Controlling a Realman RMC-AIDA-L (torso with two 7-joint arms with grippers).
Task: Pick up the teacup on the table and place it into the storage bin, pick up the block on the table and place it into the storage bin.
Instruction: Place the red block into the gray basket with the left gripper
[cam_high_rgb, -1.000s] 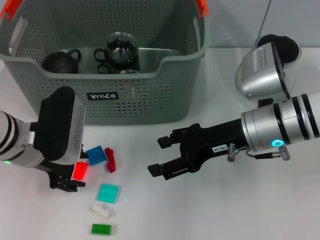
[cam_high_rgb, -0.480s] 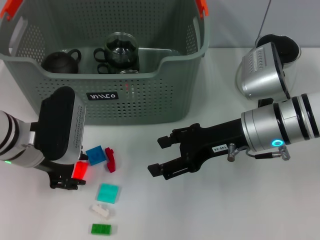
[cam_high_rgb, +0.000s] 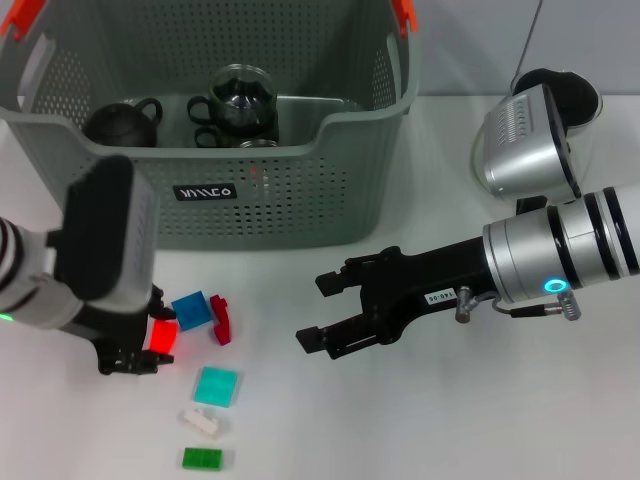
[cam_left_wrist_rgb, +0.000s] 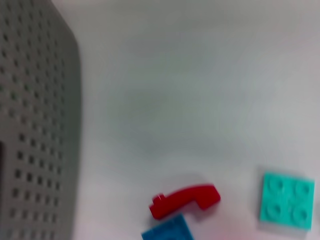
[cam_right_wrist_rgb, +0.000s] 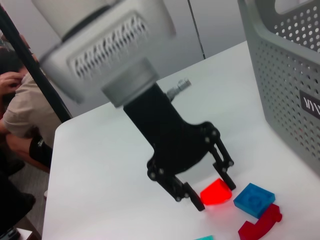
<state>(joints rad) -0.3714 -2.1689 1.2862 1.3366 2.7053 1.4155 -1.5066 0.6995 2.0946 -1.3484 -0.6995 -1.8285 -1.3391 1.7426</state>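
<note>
The grey-green storage bin (cam_high_rgb: 300, 200) stands at the back, with a black teacup (cam_high_rgb: 122, 122) and a glass cup (cam_high_rgb: 240, 95) inside it. My left gripper (cam_high_rgb: 150, 346) is low over the table in front of the bin's left half, shut on a translucent red block (cam_high_rgb: 162, 337). The right wrist view shows the same gripper (cam_right_wrist_rgb: 212, 192) with the red block (cam_right_wrist_rgb: 216, 192) between its fingers. My right gripper (cam_high_rgb: 310, 312) hovers open and empty at mid-table, pointing left towards the blocks.
Loose blocks lie by the left gripper: blue (cam_high_rgb: 190, 310), dark red curved (cam_high_rgb: 220, 320), teal (cam_high_rgb: 217, 386), white (cam_high_rgb: 203, 420) and green (cam_high_rgb: 203, 458). A clear jug with a black lid stands at the back right. A person (cam_right_wrist_rgb: 20, 110) sits beyond the table's edge.
My left arm's wrist has swung up and to the left, and the red block between its fingers has barely shifted. The right arm has not moved.
</note>
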